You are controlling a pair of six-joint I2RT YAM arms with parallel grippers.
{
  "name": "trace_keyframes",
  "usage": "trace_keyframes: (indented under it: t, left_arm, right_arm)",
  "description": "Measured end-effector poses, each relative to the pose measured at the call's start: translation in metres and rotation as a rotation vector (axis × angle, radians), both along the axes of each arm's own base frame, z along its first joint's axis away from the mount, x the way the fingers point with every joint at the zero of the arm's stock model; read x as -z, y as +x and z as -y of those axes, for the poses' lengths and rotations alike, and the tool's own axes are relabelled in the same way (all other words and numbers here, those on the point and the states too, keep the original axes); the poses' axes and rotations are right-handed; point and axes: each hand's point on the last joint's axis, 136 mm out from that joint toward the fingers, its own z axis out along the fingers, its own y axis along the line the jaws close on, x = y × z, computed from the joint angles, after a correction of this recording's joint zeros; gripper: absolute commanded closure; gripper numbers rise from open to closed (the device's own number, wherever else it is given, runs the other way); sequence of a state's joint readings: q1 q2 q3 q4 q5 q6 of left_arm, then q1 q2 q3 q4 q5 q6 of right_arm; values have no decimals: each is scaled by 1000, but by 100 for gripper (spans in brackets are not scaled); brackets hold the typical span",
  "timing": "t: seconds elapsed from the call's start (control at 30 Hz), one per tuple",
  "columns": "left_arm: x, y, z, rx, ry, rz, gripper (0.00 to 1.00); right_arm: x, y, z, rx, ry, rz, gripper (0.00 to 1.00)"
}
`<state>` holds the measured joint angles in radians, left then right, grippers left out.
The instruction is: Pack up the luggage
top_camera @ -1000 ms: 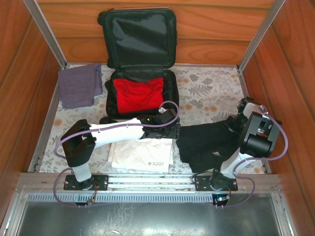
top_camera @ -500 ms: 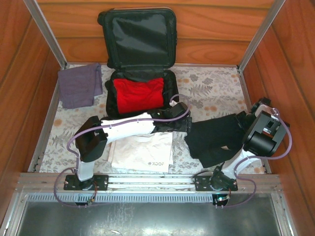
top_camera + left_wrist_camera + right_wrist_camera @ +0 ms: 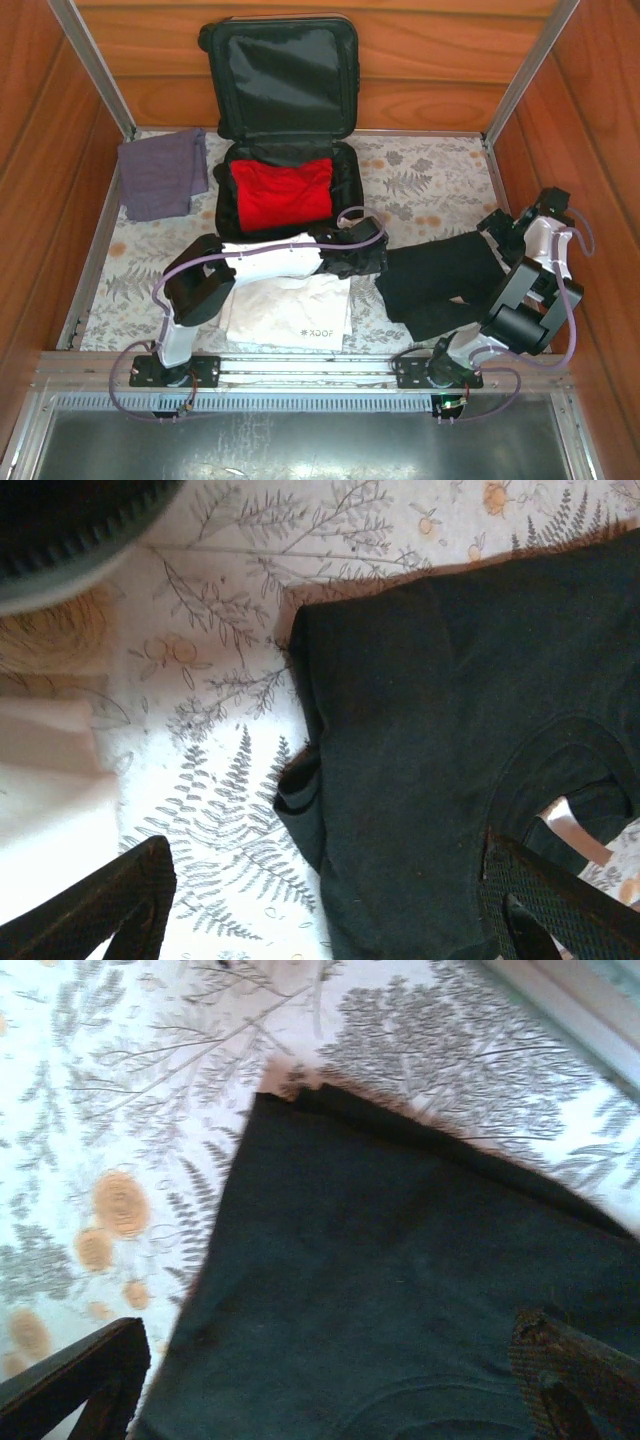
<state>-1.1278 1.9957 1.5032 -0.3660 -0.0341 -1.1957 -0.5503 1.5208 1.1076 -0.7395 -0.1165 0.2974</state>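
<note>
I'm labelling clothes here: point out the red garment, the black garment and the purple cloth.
red garment (image 3: 280, 193), top view, centre.
black garment (image 3: 430, 275), top view, body.
purple cloth (image 3: 160, 176), top view, centre.

The black garment (image 3: 445, 285) has been dragged away from the white shirt (image 3: 290, 310), which widens the gap between them, and it now lies stretched out flatter. The left gripper (image 3: 322, 880) has swung off the shirt's far edge to the garment's nearer edge. The right gripper (image 3: 320, 1335) has spread its fingers wide and drawn further from the shirt.
</note>
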Motion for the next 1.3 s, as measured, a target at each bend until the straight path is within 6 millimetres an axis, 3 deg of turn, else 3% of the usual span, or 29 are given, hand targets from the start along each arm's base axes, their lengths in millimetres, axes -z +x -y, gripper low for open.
trace_keyframes:
  t: [0.2,0.4,0.53,0.67,0.83,0.93,1.0,1.1,1.17,1.3]
  left_arm:
    - [27,-8,18,-63,-58,-116,18]
    - [58,-17,34,-112,-81,-170,21]
    - [56,-15,57,-141,-136,-185,24]
    - [57,-11,67,-198,-159,-204,28]
    - [61,-7,71,-243,-158,-201,43]
    - [64,-6,73,-254,-154,-196,50]
    - [66,-4,76,-258,-153,-188,58]
    - [70,0,78,-262,-148,-171,77]
    - [73,3,78,-259,-139,-148,87]
    - [72,11,80,-235,-119,-83,100]
  right_arm:
    - [15,-6,13,-1,-53,-81,1]
    - [42,5,21,-6,-31,-131,0]
    - [54,14,26,-8,-23,-142,1]
    - [63,24,27,-16,-12,-139,5]
    - [81,33,20,-34,23,-153,11]
    - [82,38,17,-36,25,-134,20]
    - [83,40,16,-37,22,-124,37]
    - [85,41,15,-31,18,-105,49]
    - [86,40,14,-27,17,-96,72]
    - [88,38,5,-26,29,-82,96]
